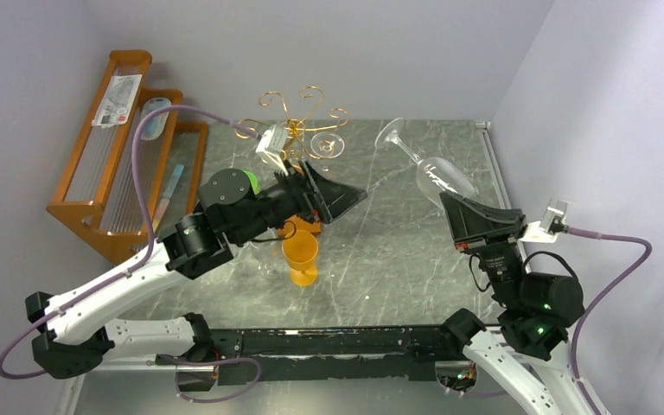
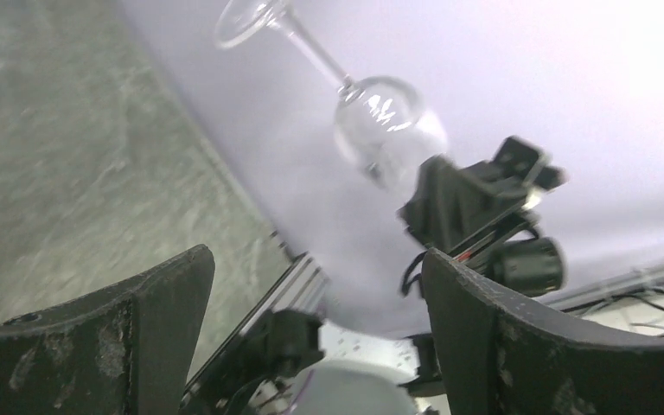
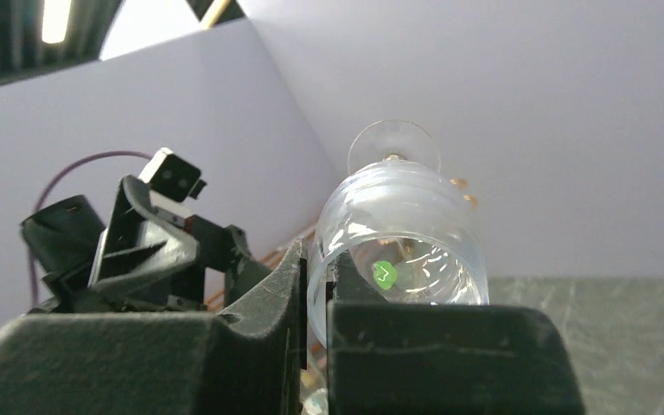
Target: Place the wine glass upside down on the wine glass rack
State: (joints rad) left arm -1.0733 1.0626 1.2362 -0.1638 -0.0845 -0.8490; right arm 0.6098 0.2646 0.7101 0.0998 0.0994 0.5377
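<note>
The right gripper (image 1: 451, 201) is clenched on the wine glass (image 1: 439, 175). It pinches the bowl's rim between its fingers (image 3: 259, 320), one inside the bowl and one outside. The glass is held up off the table (image 1: 380, 251) at a slant, with its foot up and angled away toward the back wall. It is well to the right of the wine glass rack (image 1: 298, 108) and not touching it.

The left gripper (image 1: 341, 197) is released, jaws spread wide and nothing between them. From its own wrist camera, both fingers (image 2: 138, 337) are cut off by the bottom edge.

The left arm hides the rack's lower stem and most of its base, so only the gold curls show plainly. A second clear glass (image 1: 328, 145) hangs at the rack, but its rim is hard to separate from the marbled table behind it. An orange goblet (image 1: 300, 258) stands near the left arm, its upper edge partly covered by the arm.

The view through the held bowl from the right wrist is distorted (a green spot shows through it, its source unclear).

On the stepped wooden shelf (image 1: 95, 186), a clear packet (image 1: 117, 99) carries a white label with a red mark. The print is too small to read.
</note>
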